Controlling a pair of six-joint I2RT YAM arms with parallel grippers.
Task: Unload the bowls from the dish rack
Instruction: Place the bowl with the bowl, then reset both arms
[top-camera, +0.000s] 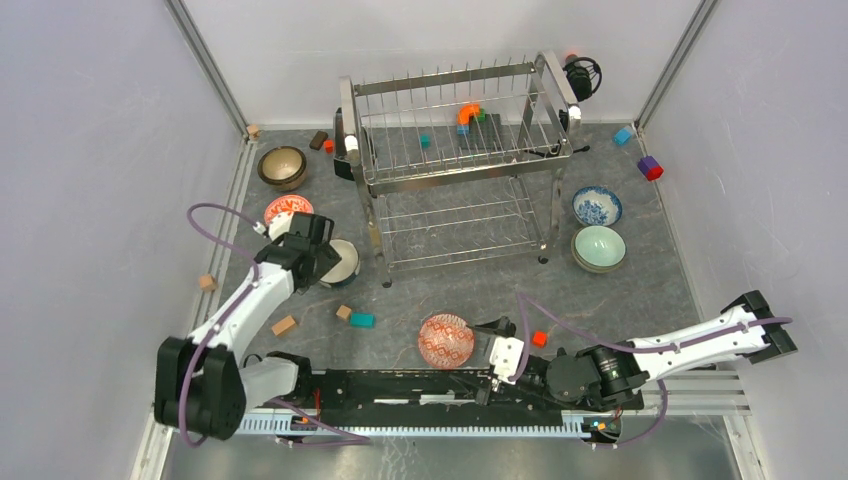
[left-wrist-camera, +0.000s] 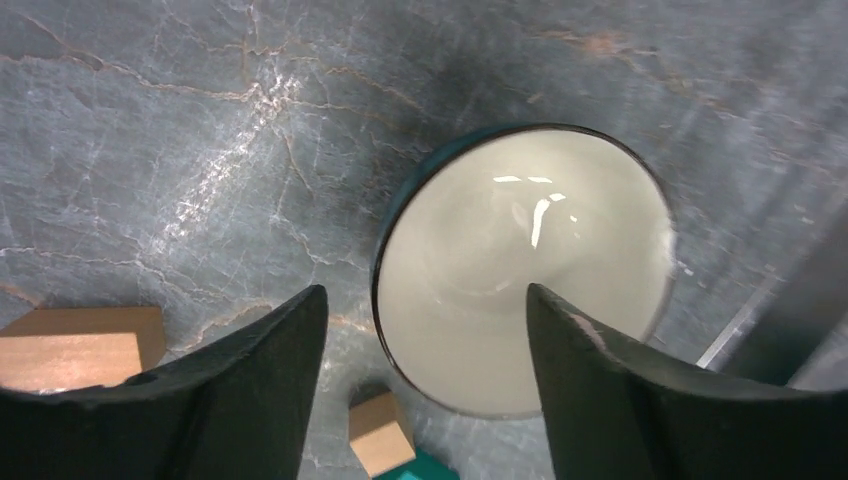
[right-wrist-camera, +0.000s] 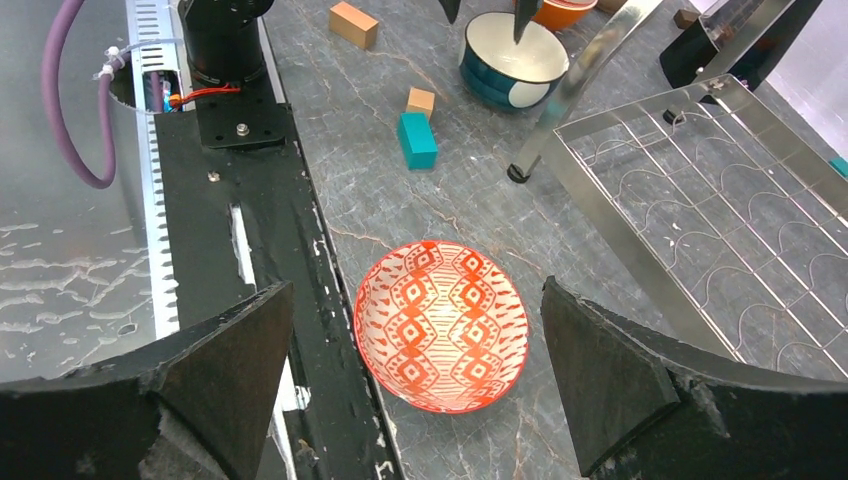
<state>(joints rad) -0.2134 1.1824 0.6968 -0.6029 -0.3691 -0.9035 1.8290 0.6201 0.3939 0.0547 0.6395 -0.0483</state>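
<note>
Six bowls (top-camera: 598, 247) sit on the counter (top-camera: 620, 300) around the rack (top-camera: 460, 178), and we see the left fingers (left-wrist-camera: 250, 400) spread wide over the white bowl (left-wrist-camera: 520, 270), the right fingers (right-wrist-camera: 220, 380) wide over the red-patterned bowl (right-wrist-camera: 440, 325).

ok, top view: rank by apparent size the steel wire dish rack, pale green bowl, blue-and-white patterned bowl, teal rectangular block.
1. Steel wire dish rack
2. Pale green bowl and blue-and-white patterned bowl: nearly alike, green maybe slightly larger
3. Teal rectangular block

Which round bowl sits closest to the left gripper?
The white bowl with the dark rim, directly below the left gripper; every other bowl lies farther off.
</note>
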